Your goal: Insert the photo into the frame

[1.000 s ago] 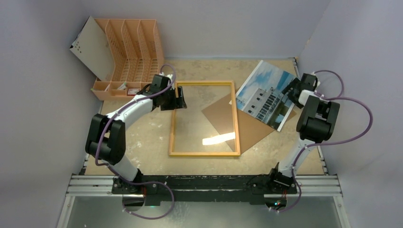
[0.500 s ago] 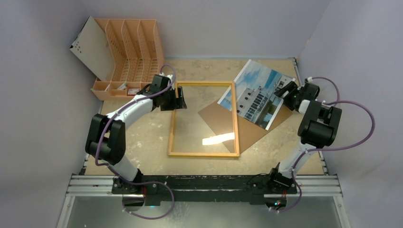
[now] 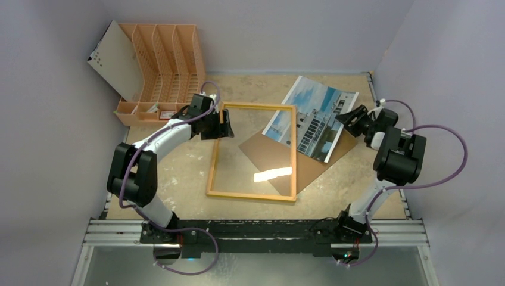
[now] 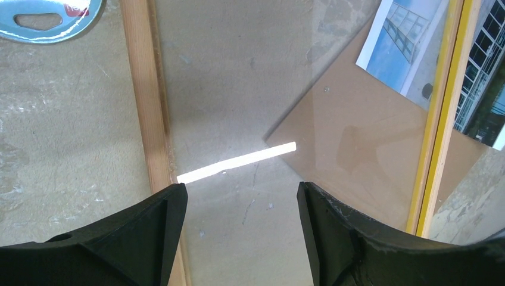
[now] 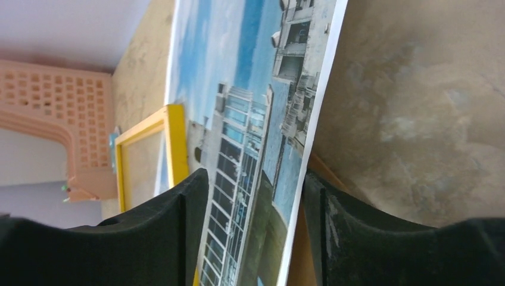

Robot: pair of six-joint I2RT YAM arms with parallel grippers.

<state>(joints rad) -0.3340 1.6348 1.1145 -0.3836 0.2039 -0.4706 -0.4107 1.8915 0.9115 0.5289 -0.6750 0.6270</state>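
R gripper [image 3: 350,118] is closing on the photo [image 3: 312,116] at its right edge. In the wrist view the sheet runs btwn the fingers [image 5: 178,238], white margin nearer one of them. Photo sits toward the far right corner of the table [image 3: 178,173], picture side up (white building, blue sky), right edge lifted off the board [image 3: 309,162]. Its left part crosses the frame [image 4: 149,89]: the yellow right rail shows unbroken over the print, so that corner lies under the frame. R arm reaches in along the right edge.

L gripper [image 3: 226,122] hangs at the frame's far-left corner, fingers apart, only pane btwn them. One finger [image 4: 137,238] overlaps the left rail; contact can't be told. Frame lies mid-table, a bit skewed to the edges. Board lies partly beneath the frame's right half and sticks out toward the right edge. Rack [image 3: 170,59] stands in the far left corner.
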